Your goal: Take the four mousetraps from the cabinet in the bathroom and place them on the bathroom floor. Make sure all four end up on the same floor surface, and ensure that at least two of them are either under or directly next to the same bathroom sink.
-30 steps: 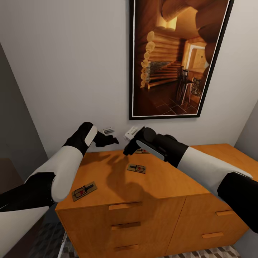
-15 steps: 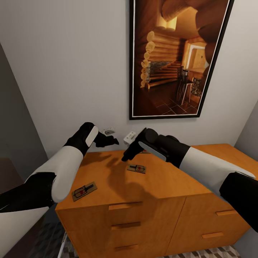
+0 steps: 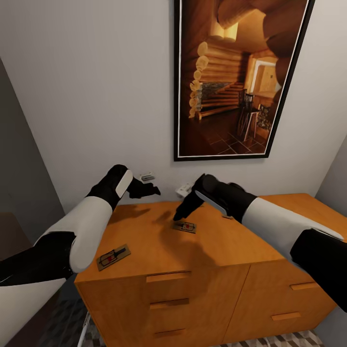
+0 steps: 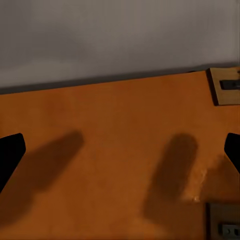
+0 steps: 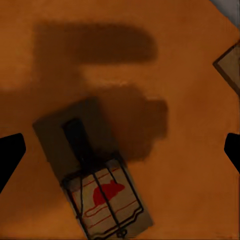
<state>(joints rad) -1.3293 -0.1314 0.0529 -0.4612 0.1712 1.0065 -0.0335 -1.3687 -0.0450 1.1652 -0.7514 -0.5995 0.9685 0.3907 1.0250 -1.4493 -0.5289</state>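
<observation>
Tan mousetrap (image 3: 185,226) flat on the orange-brown cabinet top (image 3: 226,241), near the middle; a second mousetrap (image 3: 113,256) by the front left corner. Directly above the middle one, right tool (image 3: 179,215) spread wide, holding nothing. Left tool (image 3: 153,190) above the back edge, also wide apart and empty.

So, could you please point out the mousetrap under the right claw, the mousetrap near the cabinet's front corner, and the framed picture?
Middle mousetrap (image 5: 95,185), right wrist view, on its red mark.
Corner mousetrap (image 3: 113,256), head view, board centre.
Framed picture (image 3: 236,77), head view, middle of the canvas.
</observation>
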